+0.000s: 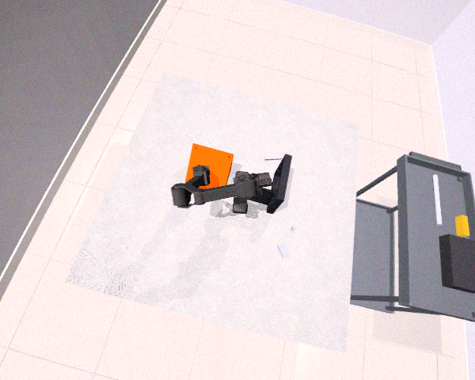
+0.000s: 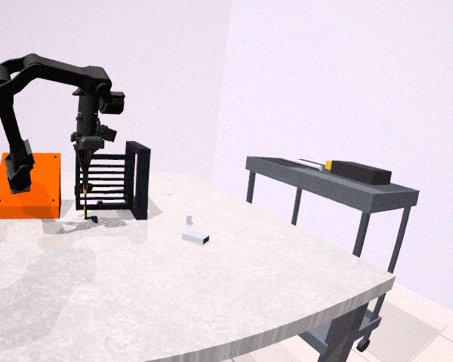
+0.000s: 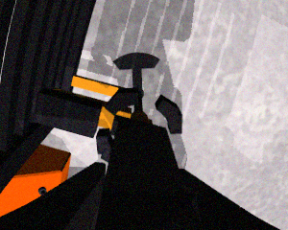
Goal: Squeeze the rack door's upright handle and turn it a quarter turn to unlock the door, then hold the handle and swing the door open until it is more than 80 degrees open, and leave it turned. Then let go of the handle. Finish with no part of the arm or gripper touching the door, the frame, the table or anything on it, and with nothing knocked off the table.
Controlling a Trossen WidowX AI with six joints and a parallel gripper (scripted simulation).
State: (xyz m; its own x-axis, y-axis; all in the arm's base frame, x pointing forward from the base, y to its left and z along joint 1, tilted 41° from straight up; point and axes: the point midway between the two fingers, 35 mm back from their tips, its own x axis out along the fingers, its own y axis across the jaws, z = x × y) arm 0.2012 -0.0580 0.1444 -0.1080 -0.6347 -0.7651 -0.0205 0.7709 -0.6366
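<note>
The black rack frame (image 1: 283, 180) (image 2: 142, 187) stands upright on the table. Its barred door (image 1: 263, 196) (image 2: 109, 157) is swung wide open and stands out roughly square to the frame; its dark bars fill the left of the wrist view. My gripper (image 2: 85, 183) (image 3: 138, 176) points down at the door's free edge and is shut on the upright handle (image 2: 84, 209). In the wrist view a dark stem with a curved end shows beyond the fingers, beside yellow parts at the door edge. The fingertips are hidden under the arm in the top view. The handle's exact angle is hard to tell.
The orange base plate (image 1: 213, 161) (image 2: 43, 171) (image 3: 31, 184) is close to the door's free edge. A pale block (image 1: 283, 249) (image 2: 195, 237) and a small pale piece (image 1: 293, 228) (image 2: 189, 219) lie in front of the frame. A grey cart (image 1: 419, 245) (image 2: 316, 182) stands beyond the table.
</note>
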